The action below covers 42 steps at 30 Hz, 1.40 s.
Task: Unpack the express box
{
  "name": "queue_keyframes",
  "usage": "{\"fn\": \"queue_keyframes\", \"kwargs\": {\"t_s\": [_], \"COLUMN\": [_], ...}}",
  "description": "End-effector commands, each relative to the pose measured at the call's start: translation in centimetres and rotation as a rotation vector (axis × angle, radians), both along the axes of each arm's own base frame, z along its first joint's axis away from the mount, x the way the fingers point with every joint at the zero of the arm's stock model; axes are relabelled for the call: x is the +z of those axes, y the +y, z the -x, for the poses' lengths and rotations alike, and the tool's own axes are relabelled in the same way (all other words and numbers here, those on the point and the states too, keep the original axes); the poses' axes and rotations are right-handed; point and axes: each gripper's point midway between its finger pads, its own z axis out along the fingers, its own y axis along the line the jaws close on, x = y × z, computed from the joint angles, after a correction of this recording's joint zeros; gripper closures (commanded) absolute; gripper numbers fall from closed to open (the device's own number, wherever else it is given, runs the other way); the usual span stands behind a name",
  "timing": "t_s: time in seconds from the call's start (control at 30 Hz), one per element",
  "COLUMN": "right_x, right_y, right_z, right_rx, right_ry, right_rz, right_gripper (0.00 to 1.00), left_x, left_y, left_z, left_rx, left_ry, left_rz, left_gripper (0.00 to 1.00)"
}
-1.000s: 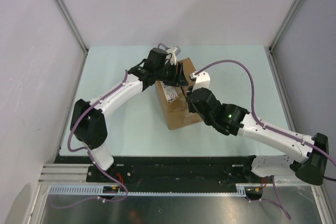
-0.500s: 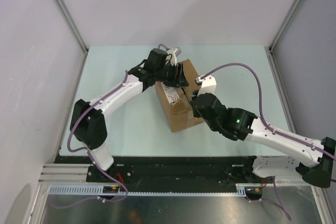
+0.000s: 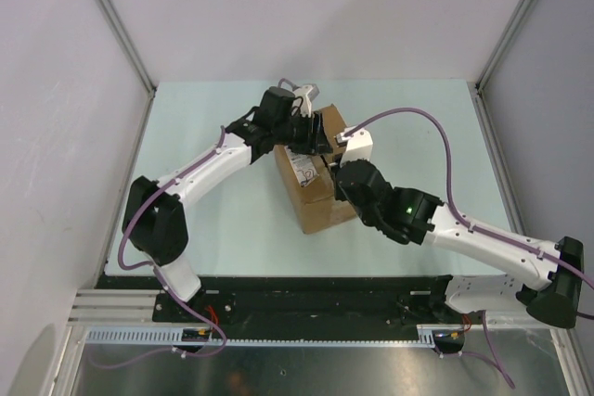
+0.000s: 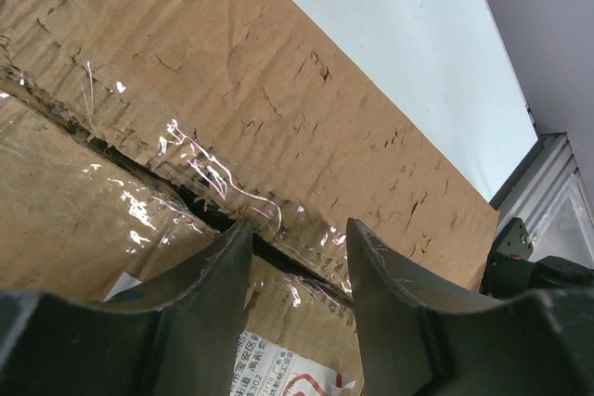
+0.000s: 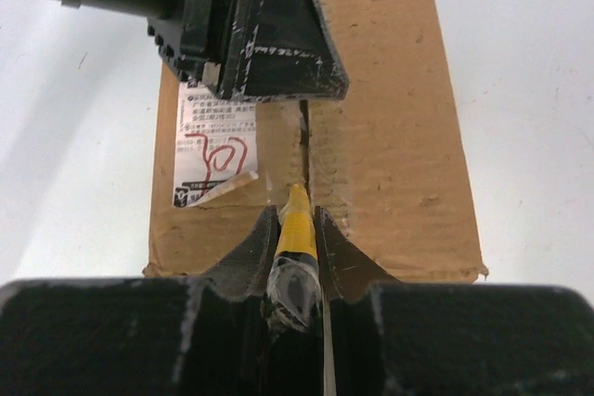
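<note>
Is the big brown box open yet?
Shut. The express box has its top flaps flat, clear tape across the seam, and the yellow knife tip at that seam.

Pale green table, viewed from above. One object lies directly on it: the brown cardboard express box, near the centre, slightly closer to the far edge and turned askew to the table's edges.
</note>
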Motion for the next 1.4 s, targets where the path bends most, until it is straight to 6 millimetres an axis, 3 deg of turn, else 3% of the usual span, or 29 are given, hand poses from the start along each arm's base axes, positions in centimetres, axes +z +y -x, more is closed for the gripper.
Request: {"fn": "queue_keyframes", "kwargs": {"t_s": [0.0, 0.43, 0.63, 0.8, 0.97, 1.17, 1.37], "right_x": [1.4, -1.1, -2.4, -2.3, -2.1, -4.6, -3.2], "right_y": [-0.6, -0.1, -1.8, -3.6, -4.2, -3.8, -5.3], "right_z": [-1.3, 0.1, 1.4, 2.4, 3.2, 5.2, 6.0], "right_rx": [-0.051, -0.016, -0.040, -0.054, -0.036, 0.040, 0.020], "right_ry": [-0.056, 0.042, 0.080, 0.092, 0.103, 0.176, 0.159], "right_rz": [-0.022, 0.000, 0.047, 0.061, 0.059, 0.115, 0.069], "right_gripper": [1.00, 1.00, 1.00, 1.00, 1.00, 1.00, 1.00], "left_x": [-1.3, -1.7, -2.4, -2.3, -2.4, -2.8, -2.7], "left_y": [2.2, 2.4, 2.5, 2.7, 3.1, 3.3, 3.6], "left_z": [0.1, 0.2, 0.1, -0.1, -0.3, -0.5, -0.8], "left_rx": [0.047, 0.053, 0.064, 0.066, 0.073, 0.079, 0.086], "left_ry": [0.022, 0.031, 0.055, 0.051, 0.051, 0.057, 0.054], "left_rz": [-0.065, -0.073, -0.080, -0.080, -0.082, -0.086, -0.087], "left_gripper": [0.48, 0.49, 0.55, 0.55, 0.56, 0.56, 0.56]}}
